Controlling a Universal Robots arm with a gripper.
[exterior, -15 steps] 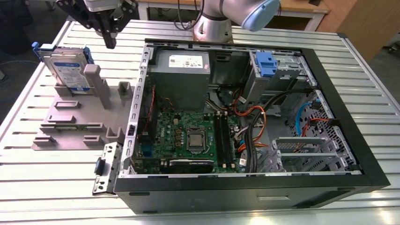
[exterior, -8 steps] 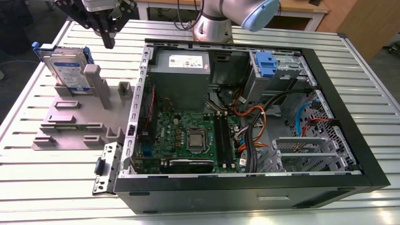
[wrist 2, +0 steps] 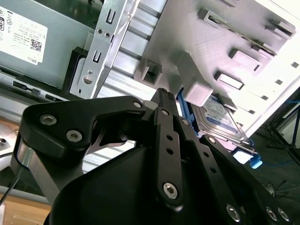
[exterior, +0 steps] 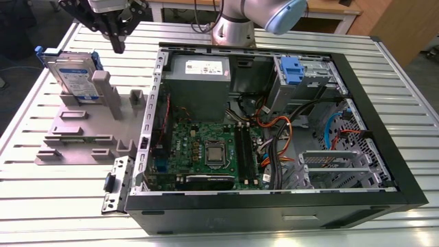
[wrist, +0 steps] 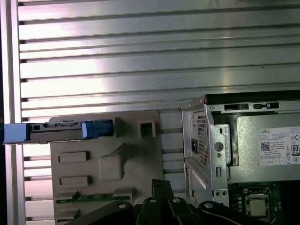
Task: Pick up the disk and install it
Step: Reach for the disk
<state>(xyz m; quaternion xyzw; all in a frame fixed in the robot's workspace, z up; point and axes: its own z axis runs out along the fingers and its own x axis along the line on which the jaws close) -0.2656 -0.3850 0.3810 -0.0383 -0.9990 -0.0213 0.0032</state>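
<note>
The disk, a flat silver hard drive with a white-and-blue label and a blue plastic frame along its edges, stands on edge in a slot of the grey fixture, on the exterior view's left of the open computer case.

qr sticker on grey box, label on disk.

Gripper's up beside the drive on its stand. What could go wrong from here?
1. The black gripper hangs with jaws together, beside the silver blue-framed hard drive; lowering like that would likely strike it, not straddle it.
2. The drive stands on edge in the grey plastic holder, next to a grey post; a finger may catch it.
3. Loose orange and black cables in the open black computer case could snag the drive.
</note>
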